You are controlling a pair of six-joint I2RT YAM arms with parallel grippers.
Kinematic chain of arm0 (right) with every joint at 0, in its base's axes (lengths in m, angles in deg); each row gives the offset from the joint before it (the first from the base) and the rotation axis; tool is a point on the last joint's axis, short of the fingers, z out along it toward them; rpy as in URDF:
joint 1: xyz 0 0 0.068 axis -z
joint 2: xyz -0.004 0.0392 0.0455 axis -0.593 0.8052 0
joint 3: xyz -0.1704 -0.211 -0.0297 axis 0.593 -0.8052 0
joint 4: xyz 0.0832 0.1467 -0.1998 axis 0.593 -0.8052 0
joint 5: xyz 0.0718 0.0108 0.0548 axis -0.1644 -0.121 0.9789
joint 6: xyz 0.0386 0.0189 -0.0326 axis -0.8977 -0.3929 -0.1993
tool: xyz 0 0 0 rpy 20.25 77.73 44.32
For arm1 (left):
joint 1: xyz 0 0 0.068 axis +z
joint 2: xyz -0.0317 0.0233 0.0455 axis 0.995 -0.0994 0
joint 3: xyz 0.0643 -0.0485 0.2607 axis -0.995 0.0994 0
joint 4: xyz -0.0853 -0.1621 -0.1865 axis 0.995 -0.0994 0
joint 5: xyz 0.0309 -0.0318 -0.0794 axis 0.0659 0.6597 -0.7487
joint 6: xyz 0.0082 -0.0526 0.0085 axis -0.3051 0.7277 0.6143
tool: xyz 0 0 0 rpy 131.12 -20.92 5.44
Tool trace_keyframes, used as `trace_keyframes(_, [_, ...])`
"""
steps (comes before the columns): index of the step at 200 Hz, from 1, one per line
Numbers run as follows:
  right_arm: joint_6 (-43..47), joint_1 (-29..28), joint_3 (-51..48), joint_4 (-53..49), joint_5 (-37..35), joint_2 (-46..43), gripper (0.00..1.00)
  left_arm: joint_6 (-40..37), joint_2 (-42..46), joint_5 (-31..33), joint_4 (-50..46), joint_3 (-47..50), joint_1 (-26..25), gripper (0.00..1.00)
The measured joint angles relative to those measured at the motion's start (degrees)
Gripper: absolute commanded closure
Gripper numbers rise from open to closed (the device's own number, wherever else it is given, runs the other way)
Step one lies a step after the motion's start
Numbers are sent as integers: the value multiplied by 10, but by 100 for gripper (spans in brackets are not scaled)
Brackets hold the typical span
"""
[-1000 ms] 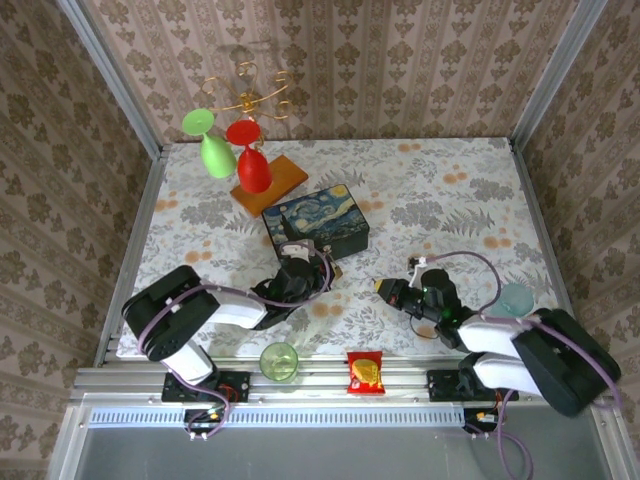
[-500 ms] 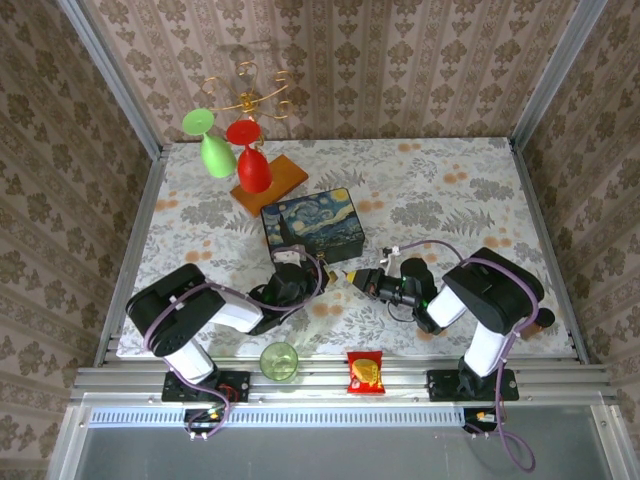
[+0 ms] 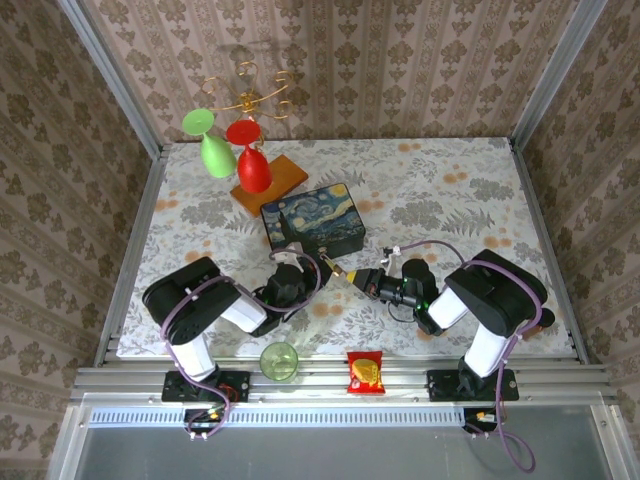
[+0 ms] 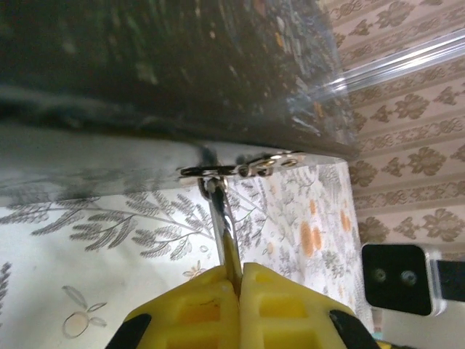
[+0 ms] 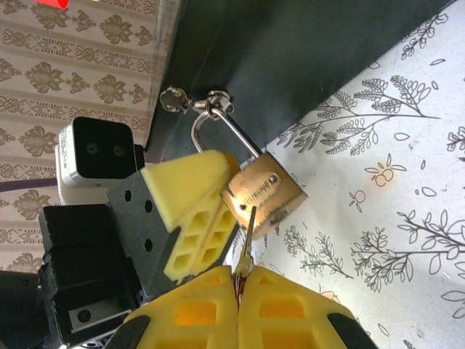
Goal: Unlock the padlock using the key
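Note:
The brass padlock (image 5: 263, 194) hangs by its silver shackle (image 5: 218, 134) from the hasp of the painted blue box (image 3: 315, 222) at the box's near corner. My left gripper (image 4: 240, 280) is shut on the padlock body, which I see edge-on (image 4: 232, 258) with the shackle (image 4: 219, 207) running up to the hasp (image 4: 240, 169). My right gripper (image 5: 238, 280) is shut on the thin key (image 5: 247, 233), whose tip is in front of the padlock's broad face. From above, the two grippers (image 3: 325, 262) (image 3: 356, 278) meet at the padlock (image 3: 338, 268).
A green cup (image 3: 279, 360) and a red-and-yellow snack packet (image 3: 365, 371) sit at the near edge. A gold rack on a wooden base (image 3: 270, 183) holds a green glass (image 3: 212, 148) and a red glass (image 3: 250, 160) behind the box.
My right arm has swung left across the table, bringing the key up to the padlock. The left gripper has stayed at the box corner, shifting only slightly.

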Motion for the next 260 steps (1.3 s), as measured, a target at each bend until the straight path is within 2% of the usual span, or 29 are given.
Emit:
trace_keyframes(49, [-7,0,-20,1,-6,-25,100,12,-7,6,26,2,0,100])
trace_keyframes(215, [-31,-8,-2,6,-8,-16,100,33,-4,17,38,6,-9,100])
trace_keyframes(260, [-31,-3,-6,7,-22,-6,100,-2,-1,17,-18,-9,-13,100])
